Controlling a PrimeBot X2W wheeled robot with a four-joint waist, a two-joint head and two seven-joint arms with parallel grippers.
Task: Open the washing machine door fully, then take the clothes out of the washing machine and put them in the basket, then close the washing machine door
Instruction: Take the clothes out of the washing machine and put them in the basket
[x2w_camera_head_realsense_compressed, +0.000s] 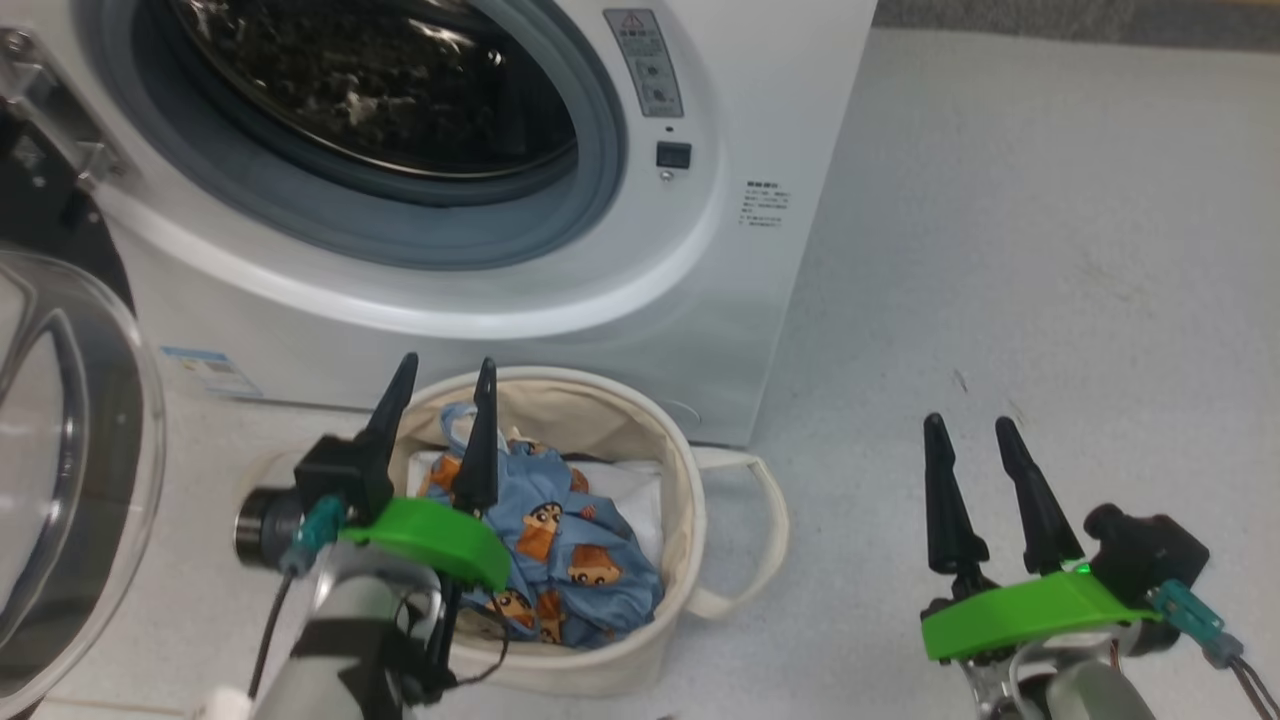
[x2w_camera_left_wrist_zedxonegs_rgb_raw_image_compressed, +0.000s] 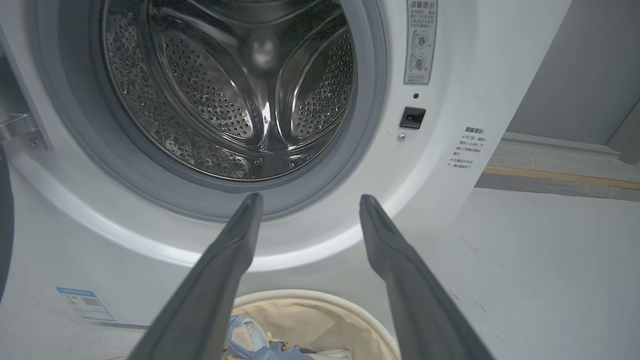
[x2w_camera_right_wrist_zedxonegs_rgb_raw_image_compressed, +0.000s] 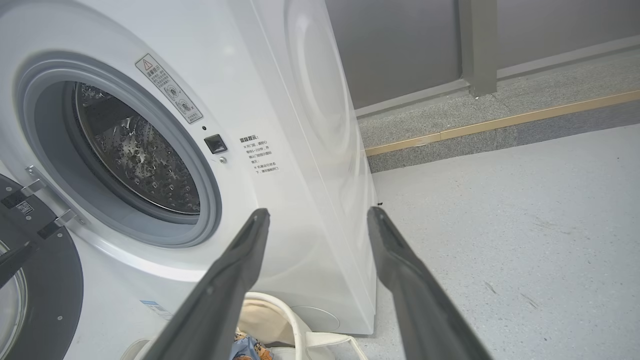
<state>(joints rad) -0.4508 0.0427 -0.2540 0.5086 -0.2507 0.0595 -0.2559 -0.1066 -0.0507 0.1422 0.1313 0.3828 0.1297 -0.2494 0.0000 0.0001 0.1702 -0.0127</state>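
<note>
Here the washing machine (x2w_camera_head_realsense_compressed: 700, 300) stands with its steel drum (x2w_camera_left_wrist_zedxonegs_rgb_raw_image_compressed: 225, 100) exposed and the washing machine door (x2w_camera_head_realsense_compressed: 60, 480) swung wide at its left side. Just in front of the machine sits the basket (x2w_camera_head_realsense_compressed: 640, 640), with the light-blue clothes (x2w_camera_head_realsense_compressed: 560, 540) heaped inside. The left gripper (x2w_camera_head_realsense_compressed: 447, 362) hangs over it, fingers spread wide, holding nothing. The right gripper (x2w_camera_head_realsense_compressed: 969, 421), equally spread and empty, hovers off the machine's right corner.

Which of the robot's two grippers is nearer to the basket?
Left. The left gripper hangs open over the basket, above the clothes inside it. The right gripper stands apart on the basket's right side, open over the floor.
</note>
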